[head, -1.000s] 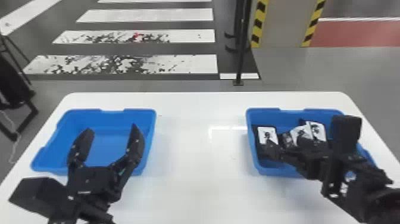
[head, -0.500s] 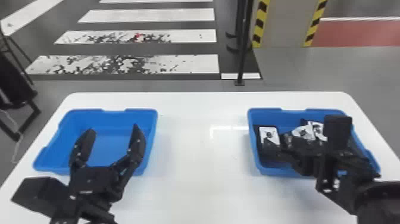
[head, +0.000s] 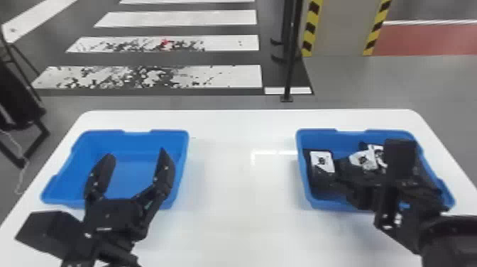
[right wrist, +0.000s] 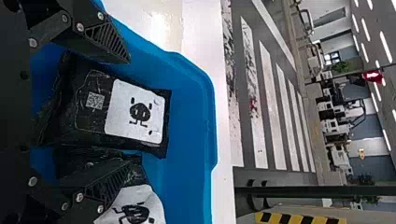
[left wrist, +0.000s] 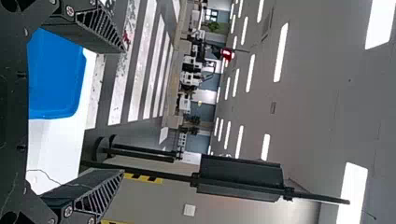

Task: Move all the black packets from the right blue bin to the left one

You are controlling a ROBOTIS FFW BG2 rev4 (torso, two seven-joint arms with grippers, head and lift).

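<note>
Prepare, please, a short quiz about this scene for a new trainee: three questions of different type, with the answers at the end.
1. True or false: the left tool is open.
2. Choose one. The right tool is working at:
a) the left bin
b) the right bin
c) the floor
3. Fill in one colour: the black packets carry labels with a ____ background.

Key: 1 true; 2 b; 3 white.

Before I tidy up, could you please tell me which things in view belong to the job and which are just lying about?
For the job:
black packets
right blue bin
left blue bin
left gripper
right gripper
white table under the bins

Just around:
black pole
white floor stripes
yellow-and-black edging
</note>
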